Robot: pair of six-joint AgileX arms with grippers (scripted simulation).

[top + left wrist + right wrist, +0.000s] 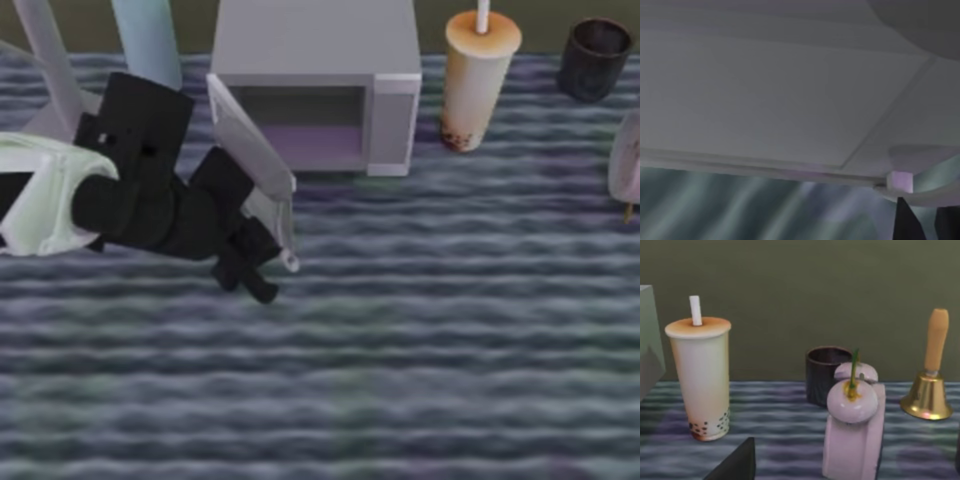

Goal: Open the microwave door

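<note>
The light-grey microwave [315,45] stands at the back centre of the table, its purple-tinted cavity [305,140] showing. The microwave door [245,135] is swung out toward the front left, hinged on its left side. A pale handle [286,235] runs along the door's free edge. My left gripper [262,268] is at that handle's lower end, shut on it. From the left wrist, the door panel [765,100] fills the frame, with the handle [922,196] just above the dark fingers [907,225]. My right gripper [740,467] is parked outside the top view.
An orange-beige cup with a straw [478,80] stands right of the microwave, and a dark cup [595,58] sits farther right. A pale pink object [855,440] and a brass bell [929,385] are near the right arm. A pale blue column [148,40] rises at the back left.
</note>
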